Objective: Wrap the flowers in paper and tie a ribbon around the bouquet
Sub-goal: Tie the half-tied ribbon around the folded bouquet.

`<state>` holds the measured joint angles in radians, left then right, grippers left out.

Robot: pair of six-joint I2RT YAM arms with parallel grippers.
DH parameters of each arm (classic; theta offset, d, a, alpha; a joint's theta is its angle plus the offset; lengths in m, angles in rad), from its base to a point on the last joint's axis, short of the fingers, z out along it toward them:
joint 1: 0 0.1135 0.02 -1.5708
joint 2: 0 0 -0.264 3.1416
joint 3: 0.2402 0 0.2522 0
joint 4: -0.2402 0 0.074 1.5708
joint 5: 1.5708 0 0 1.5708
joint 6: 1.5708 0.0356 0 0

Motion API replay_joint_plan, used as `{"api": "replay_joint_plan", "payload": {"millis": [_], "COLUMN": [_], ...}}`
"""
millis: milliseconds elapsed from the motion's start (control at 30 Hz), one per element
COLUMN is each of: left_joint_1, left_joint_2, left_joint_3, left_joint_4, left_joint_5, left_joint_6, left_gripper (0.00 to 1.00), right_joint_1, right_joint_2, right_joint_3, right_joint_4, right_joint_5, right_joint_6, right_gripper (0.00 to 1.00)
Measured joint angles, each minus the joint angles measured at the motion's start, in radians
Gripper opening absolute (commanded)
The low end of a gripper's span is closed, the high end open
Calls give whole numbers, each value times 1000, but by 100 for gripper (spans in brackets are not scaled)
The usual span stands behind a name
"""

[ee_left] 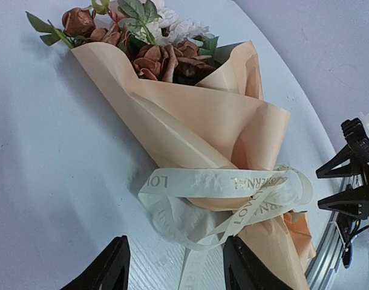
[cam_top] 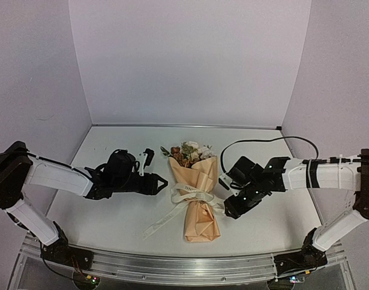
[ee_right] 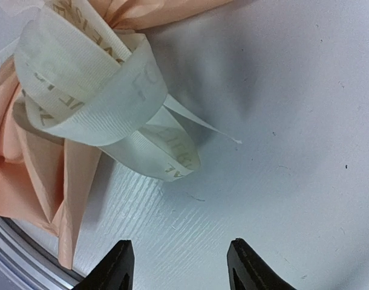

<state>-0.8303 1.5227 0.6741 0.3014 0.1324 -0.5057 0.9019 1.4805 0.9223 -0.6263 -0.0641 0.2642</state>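
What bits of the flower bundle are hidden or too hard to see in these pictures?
- The stems of the flowers: hidden inside the paper in every view.
- The lettering on the ribbon: in the left wrist view folds hide part of the words; in the top view it is too small.
- The ribbon's tail: left wrist view, cut off by the bottom edge.
- The flowers: right wrist view, beyond the top edge.

1 light peach paper cone bouquet [cam_top: 199, 181], bound with narrow cream-white ribbon [cam_top: 187, 194], was laid on the smooth white table [cam_top: 112, 211].
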Motion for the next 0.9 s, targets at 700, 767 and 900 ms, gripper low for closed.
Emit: {"api": "replay_joint_plan", "payload": {"millis": [700, 767, 900], "left_joint_1": [-159, -180, -190], "left_joint_2": [200, 235, 247], "left_joint_3": [-9, 5, 26], "left_joint_4": [102, 110, 130], "left_joint_5": [-88, -105, -142], "left_joint_6": [-1006, -1063, -1134], "left_gripper": [58, 58, 57], "right_joint_1": [-106, -106, -106], "right_joint_2": [-59, -66, -70], "right_joint_3": [-32, -36, -37], "right_joint_4": [159, 160, 163], "right_joint_5": [-51, -48, -46], "right_joint_6": [-52, -54, -64], "right_gripper": [59, 59, 59]}}
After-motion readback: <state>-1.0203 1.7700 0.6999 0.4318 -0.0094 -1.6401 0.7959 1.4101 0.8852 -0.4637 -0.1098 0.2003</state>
